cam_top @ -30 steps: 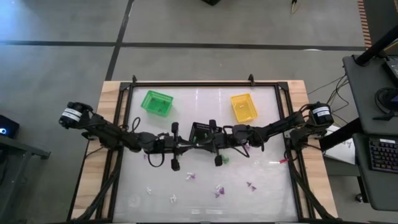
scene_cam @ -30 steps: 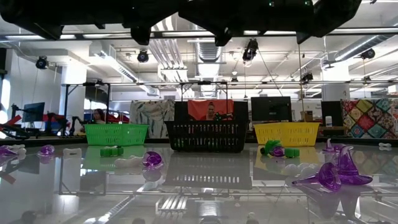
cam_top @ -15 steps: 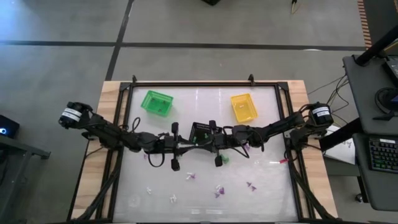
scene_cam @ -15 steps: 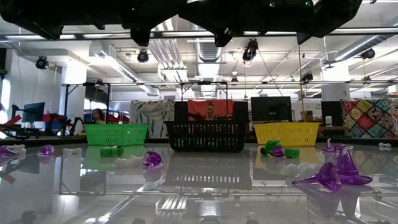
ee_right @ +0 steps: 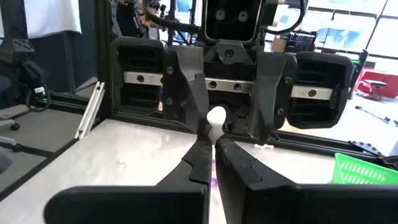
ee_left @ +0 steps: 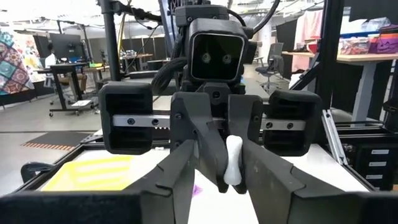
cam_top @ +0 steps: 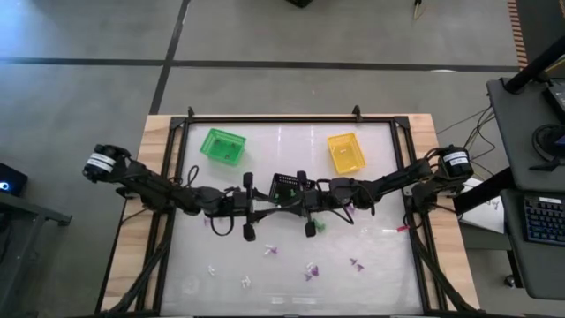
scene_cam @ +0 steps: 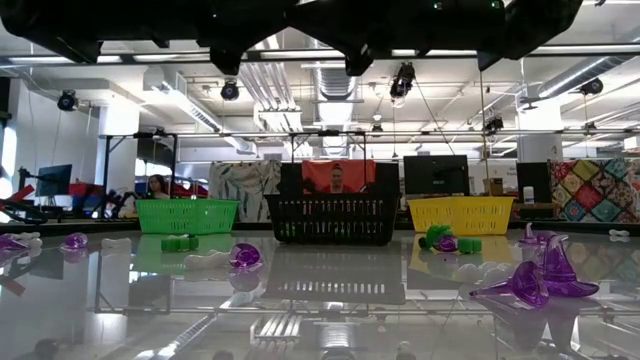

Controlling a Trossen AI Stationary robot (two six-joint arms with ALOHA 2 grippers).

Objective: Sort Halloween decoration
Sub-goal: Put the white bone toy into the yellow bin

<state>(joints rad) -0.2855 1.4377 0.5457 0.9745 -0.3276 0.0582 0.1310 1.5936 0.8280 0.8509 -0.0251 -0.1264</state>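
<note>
Handover: I see left gripper [ee_right: 214, 121] now parted around white bone trinket [ee_left: 233, 160].
Right gripper [ee_left: 231, 171]: stays clamped on it above black basket [cam_top: 284, 185].

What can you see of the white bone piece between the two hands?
The white bone trinket is small, glossy plastic with a slim shaft and knobbed ends. It is held off the table, roughly upright, where the two arms meet at mid-table. The right hand is shut on it, fingers pinching the shaft. The left hand faces it with fingers spread on either side, apparently not gripping. One rounded end shows above the right fingers.
</note>
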